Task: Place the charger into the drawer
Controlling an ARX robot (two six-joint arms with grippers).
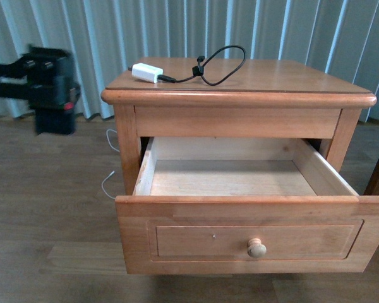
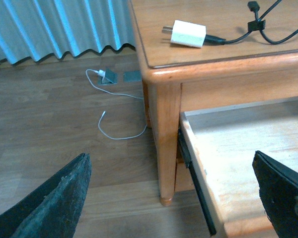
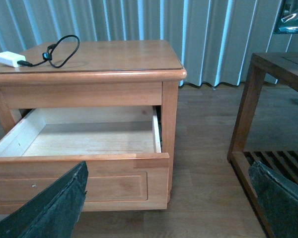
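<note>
Lying where: the charger (image 1: 146, 72) rests on the nightstand top (image 1: 290, 76), near its front left corner, well above the drawer.
Charger: white block with prongs facing away from the cable; the black cable (image 1: 224, 63) loops loosely behind it, cinched by a tie (image 1: 199, 69), so the whole thing should lift as one bundle.
Drawer: the drawer (image 1: 252, 233) is pulled well out, its pale wooden inside bare and open from above, which leaves a broad target for a drop; the knob (image 1: 257, 248) sits on the recessed front.
Left pincer: the left pincer (image 2: 174, 198) is spread wide and empty, its two dark fingers (image 2: 59, 198) framing the nightstand leg and the drawer's side; in the front view the arm (image 1: 47, 85) hangs blurred to the left of the worktop at about its height, apart from the charger.
Right pincer: the right pincer (image 3: 169, 198) is also open and holds nothing, looking at the drawer front from a distance.
Floor: a thin white cable (image 2: 114, 134) trails beside the leg, no part of the job.
Stage: nothing gripped yet; the left arm looks best placed to reach the block.
Risk: the loose loop could snag on the drawer rim.
</note>
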